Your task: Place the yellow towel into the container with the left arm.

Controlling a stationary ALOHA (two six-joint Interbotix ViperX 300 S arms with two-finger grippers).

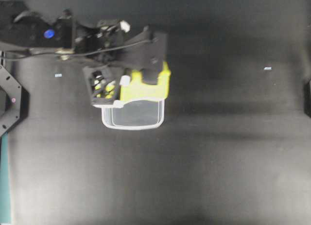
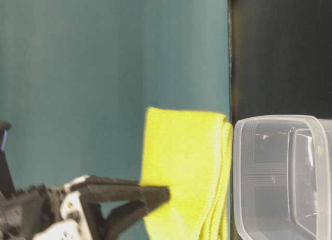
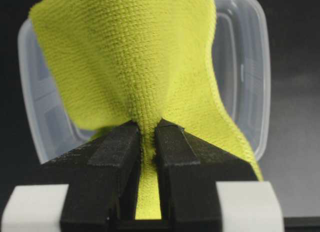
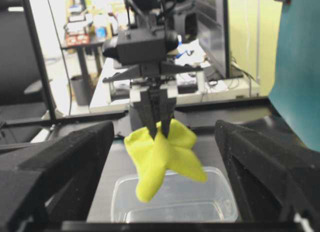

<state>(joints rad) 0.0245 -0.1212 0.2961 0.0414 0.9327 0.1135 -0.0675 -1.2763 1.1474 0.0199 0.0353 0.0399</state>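
Pinching the yellow towel (image 3: 135, 66) tightly, the left gripper (image 3: 145, 137) dangled it above the clear container's (image 1: 146, 124) near rim, so an early release risked draping cloth over that edge onto the desk (image 1: 218, 162).

You will find no text, label, brand, number or sign that can be read in these views. The 2 small pale tags on the black table (image 1: 218, 152) are too small and too blurred for reading.
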